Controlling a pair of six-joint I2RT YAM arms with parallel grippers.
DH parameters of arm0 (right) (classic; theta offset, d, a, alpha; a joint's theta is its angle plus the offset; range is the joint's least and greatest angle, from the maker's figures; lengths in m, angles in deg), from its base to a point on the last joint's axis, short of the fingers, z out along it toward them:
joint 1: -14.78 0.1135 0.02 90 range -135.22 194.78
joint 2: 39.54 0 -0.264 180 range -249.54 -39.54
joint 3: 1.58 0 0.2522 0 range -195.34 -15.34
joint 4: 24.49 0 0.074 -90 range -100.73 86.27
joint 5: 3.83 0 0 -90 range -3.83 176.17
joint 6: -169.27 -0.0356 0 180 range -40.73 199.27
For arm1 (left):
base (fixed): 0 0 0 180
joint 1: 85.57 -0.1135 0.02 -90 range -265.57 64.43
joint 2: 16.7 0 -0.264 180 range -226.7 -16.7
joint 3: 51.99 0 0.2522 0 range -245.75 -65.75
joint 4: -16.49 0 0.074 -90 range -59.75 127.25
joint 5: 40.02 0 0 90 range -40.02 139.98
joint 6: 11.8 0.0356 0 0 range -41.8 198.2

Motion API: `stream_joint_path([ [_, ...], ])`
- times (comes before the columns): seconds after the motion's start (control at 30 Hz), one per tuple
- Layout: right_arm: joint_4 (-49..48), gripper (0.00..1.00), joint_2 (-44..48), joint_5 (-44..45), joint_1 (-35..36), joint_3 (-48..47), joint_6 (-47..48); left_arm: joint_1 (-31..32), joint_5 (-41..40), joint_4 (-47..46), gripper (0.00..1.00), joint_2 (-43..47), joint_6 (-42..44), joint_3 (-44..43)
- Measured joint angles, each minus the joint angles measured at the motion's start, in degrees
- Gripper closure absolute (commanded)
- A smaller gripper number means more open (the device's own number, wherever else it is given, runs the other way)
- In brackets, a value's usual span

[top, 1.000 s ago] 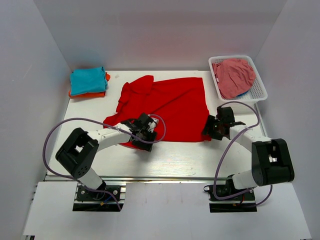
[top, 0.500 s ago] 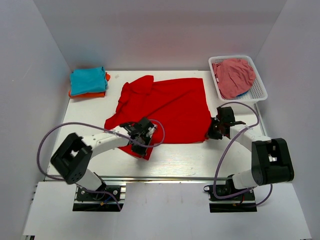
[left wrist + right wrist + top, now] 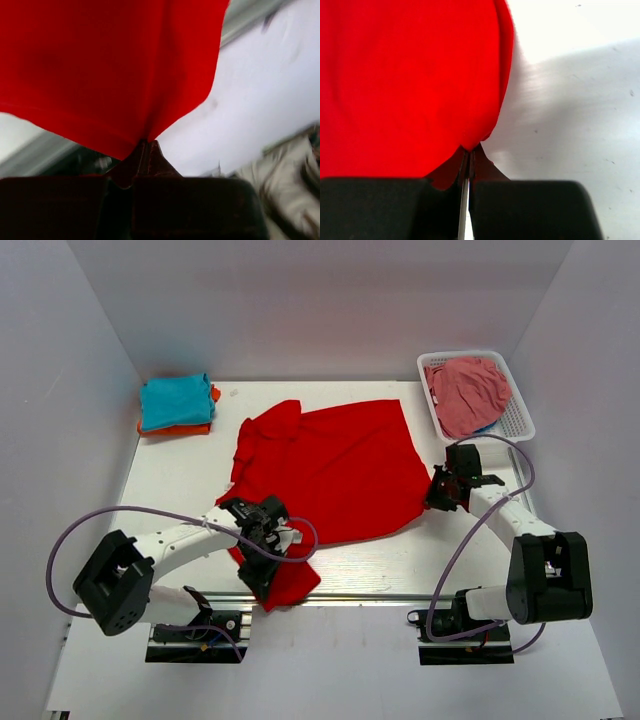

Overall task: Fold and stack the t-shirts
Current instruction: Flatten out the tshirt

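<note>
A bright red t-shirt [image 3: 330,465] lies spread across the middle of the white table [image 3: 175,480]. My left gripper [image 3: 263,552] is shut on its near left corner, and a flap of red cloth hangs past the table's front edge. In the left wrist view the fingertips [image 3: 148,146] pinch the red t-shirt [image 3: 100,65]. My right gripper [image 3: 441,490] is shut on the near right corner; the right wrist view shows the red t-shirt [image 3: 410,75] bunched into the closed tips [image 3: 470,150]. A folded teal t-shirt [image 3: 175,400] lies on a folded orange one [image 3: 200,427] at the far left.
A white basket [image 3: 470,354] at the far right holds a crumpled pink-red cloth [image 3: 466,388]. White walls enclose the table on three sides. A metal rail runs along the near edge by the arm bases.
Both grippers closed on the red shirt's near corners. The left one dragged its corner toward the front edge; the right one shifted slightly right and back, pulling the hem taut.
</note>
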Motion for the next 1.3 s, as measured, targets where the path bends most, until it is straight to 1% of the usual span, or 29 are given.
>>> stream_joint_path([
  [0.07, 0.7, 1.00, 0.0, 0.4, -0.3, 0.0, 0.0, 0.0, 2.3, 2.6, 1.00, 0.3, 1.8, 1.2],
  [0.1, 1.1, 1.00, 0.0, 0.7, -0.5, 0.0, 0.0, 0.0, 3.4, 3.7, 0.94, 0.7, 2.6, 1.7],
  [0.13, 1.2, 1.00, 0.0, 0.7, -0.6, 0.0, 0.0, 0.0, 4.5, 4.6, 0.73, 1.1, 3.1, 1.9],
  [0.17, 1.3, 0.73, 0.0, 0.8, -0.7, 0.0, 0.0, 0.0, 5.1, 5.4, 0.01, 1.4, 3.6, 2.0],
  [0.2, 1.5, 0.59, -0.1, 0.8, -0.8, 0.0, 0.0, 0.1, 5.2, 5.8, 0.00, 1.7, 3.9, 1.9],
  [0.23, 1.7, 0.51, -0.2, 0.9, -0.8, -0.1, -0.2, 0.1, 5.3, 6.3, 0.00, 1.9, 4.0, 1.7],
  [0.33, 2.1, 0.32, -0.5, 1.0, -0.9, -0.3, 0.8, 0.2, 4.9, 7.8, 0.00, 1.9, 3.8, -1.5],
  [0.37, 2.2, 0.22, -0.6, 1.2, -0.9, -0.3, 1.0, 0.2, 4.5, 8.0, 0.00, 1.9, 3.7, -3.6],
  [0.4, 2.4, 0.18, -0.6, 1.5, -0.9, -0.4, 1.3, 0.2, 3.8, 7.9, 0.00, 1.9, 3.3, -6.2],
  [0.43, 2.9, 0.10, -0.6, 1.8, -0.9, -0.6, 1.2, 0.2, 3.1, 7.6, 0.00, 1.9, 3.0, -9.0],
  [0.5, 3.9, 0.10, -0.5, 2.8, -0.9, -1.4, 1.8, 0.1, -1.0, 5.1, 0.00, 1.7, 0.8, -16.4],
  [0.53, 4.0, 0.10, -0.3, 2.9, -0.9, -1.7, 2.1, 0.0, -2.3, 4.2, 0.00, 1.6, 0.1, -17.7],
  [0.6, 3.2, 0.10, 0.7, 2.7, -0.9, -1.8, 2.8, -0.3, -8.2, 0.8, 0.00, 0.4, -2.9, -21.4],
  [0.67, 2.2, 0.10, 2.4, 2.1, -0.6, -1.9, 3.7, -0.8, -14.1, -3.5, 0.00, -2.1, -5.6, -22.6],
  [0.77, 1.0, 0.10, 3.3, 1.5, 0.1, -3.6, 5.9, -1.9, -22.5, -8.6, 0.00, -9.2, -9.4, -23.6],
  [0.87, -2.0, 0.10, 1.2, -0.8, 1.3, -6.7, 8.4, -4.4, -28.5, -12.7, 0.00, -16.2, -11.3, -23.9],
  [0.93, -3.3, 0.10, -2.5, -2.8, 2.4, -9.4, 10.2, -7.0, -31.5, -14.2, 0.00, -19.6, -12.1, -24.0],
  [1.03, -4.1, 0.10, -10.7, -4.2, 4.2, -14.5, 12.0, -12.1, -34.1, -17.0, 0.00, -22.4, -12.8, -24.1],
  [1.17, -3.8, 0.10, -21.3, -4.1, 6.0, -20.6, 13.3, -18.9, -33.9, -22.6, 0.00, -25.0, -12.5, -24.3],
  [1.3, -1.9, 0.10, -28.7, -2.8, 6.4, -26.4, 12.8, -22.1, -32.1, -26.1, 0.00, -31.8, -11.7, -27.3],
])
